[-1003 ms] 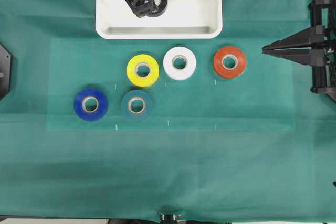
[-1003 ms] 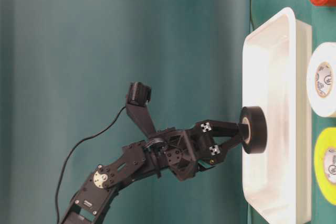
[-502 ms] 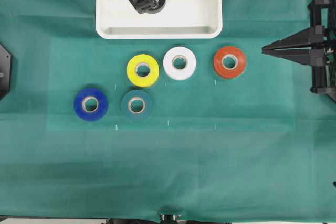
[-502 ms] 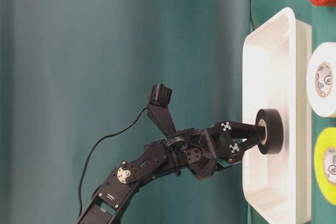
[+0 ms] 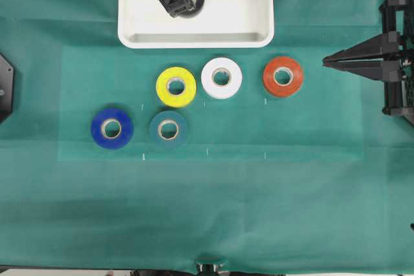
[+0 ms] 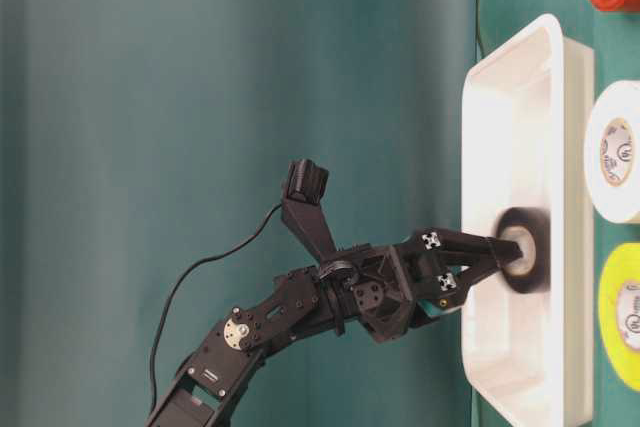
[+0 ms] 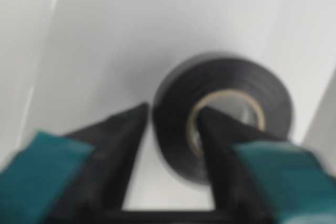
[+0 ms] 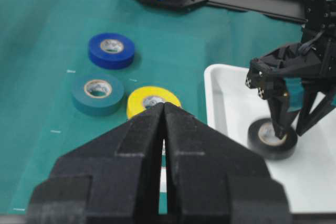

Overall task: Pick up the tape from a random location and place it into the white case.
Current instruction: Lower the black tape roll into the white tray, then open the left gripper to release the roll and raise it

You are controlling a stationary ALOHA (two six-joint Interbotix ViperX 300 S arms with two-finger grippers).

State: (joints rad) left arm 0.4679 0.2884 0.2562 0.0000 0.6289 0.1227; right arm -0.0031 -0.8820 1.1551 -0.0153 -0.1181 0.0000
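The left gripper (image 7: 173, 129) points down, at 12 o'clock in the overhead view, with its fingers parted: one finger (image 7: 218, 145) is inside the tape's (image 7: 173, 103) core. The right gripper (image 8: 164, 109) rests at 3 o'clock, fingers pressed together

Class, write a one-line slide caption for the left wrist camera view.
Left gripper straddles the black tape on the white case floor, one finger in its core, jaws parted.

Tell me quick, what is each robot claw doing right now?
Left gripper: open, one finger inside the black ring-shaped roll of tape's core and one outside, over the white rectangular tray; no longer clamped.
Right gripper: shut, holding nothing.
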